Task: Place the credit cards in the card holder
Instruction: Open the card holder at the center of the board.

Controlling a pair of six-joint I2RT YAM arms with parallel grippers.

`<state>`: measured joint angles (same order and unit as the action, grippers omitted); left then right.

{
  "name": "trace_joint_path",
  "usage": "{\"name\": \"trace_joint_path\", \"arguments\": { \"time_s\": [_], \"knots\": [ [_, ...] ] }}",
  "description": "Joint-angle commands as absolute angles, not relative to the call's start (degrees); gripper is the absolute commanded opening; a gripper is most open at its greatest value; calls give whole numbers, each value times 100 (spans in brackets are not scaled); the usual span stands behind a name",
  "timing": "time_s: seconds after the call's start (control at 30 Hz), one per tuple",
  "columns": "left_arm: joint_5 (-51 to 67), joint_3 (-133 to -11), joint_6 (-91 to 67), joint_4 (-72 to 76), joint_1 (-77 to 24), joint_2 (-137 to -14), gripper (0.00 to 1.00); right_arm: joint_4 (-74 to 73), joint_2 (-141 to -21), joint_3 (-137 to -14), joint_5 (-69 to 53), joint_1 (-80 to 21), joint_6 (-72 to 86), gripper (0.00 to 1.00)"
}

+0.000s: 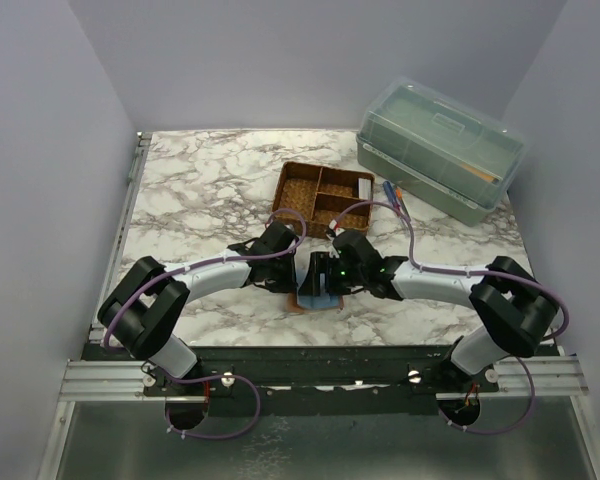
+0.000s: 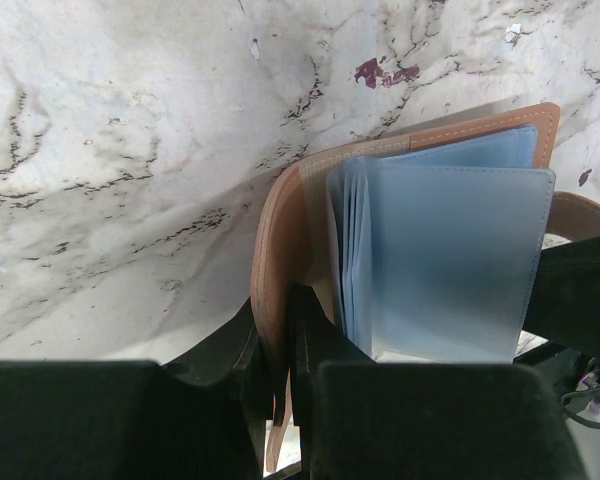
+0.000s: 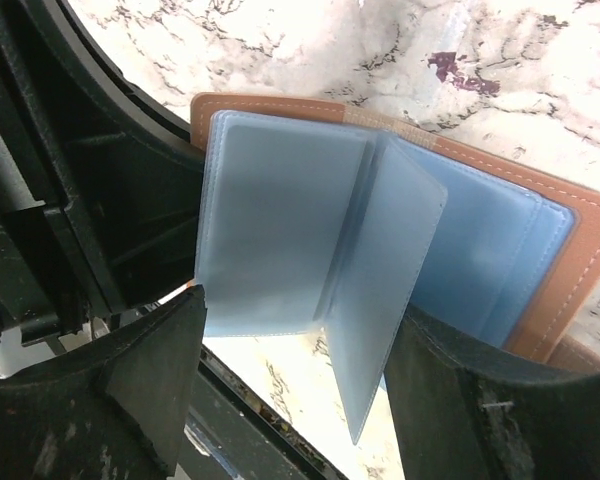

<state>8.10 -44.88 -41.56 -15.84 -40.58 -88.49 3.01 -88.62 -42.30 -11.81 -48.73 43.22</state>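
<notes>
The card holder lies open on the marble table between the two arms, near the front edge. My left gripper is shut on its tan cover, pinching the edge of the leather. Its bluish clear pockets fan out to the right of that grip. My right gripper is open, its fingers on either side of the pockets. One loose pocket leaf stands up between them, touching neither. What look like pale cards show in the right of the woven tray.
A brown woven divided tray sits behind the arms. A translucent green box stands at the back right, with pens beside it. The table's front edge runs just below the card holder.
</notes>
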Motion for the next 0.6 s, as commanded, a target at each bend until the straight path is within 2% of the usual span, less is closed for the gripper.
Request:
{"name": "trace_joint_path", "arguments": {
  "time_s": [0.0, 0.27, 0.43, 0.57],
  "knots": [
    [861, -4412, -4166, -1740, -4035, -8781, 1, 536, -8922, -4310, -1412, -4874, 4231, 73],
    [862, -4429, -4158, -1740, -4036, -8803, 1, 508, -9052, -4334, -1363, -4869, 4222, 73],
    [853, -4421, -4142, -1752, -4034, -8796, 1, 242, -9064, -4345, -1080, -4869, 4284, 52],
    [803, -4421, -4093, -1773, -4013, -8756, 1, 184, -8894, -4190, -901, -4869, 4351, 41]
  ]
}}
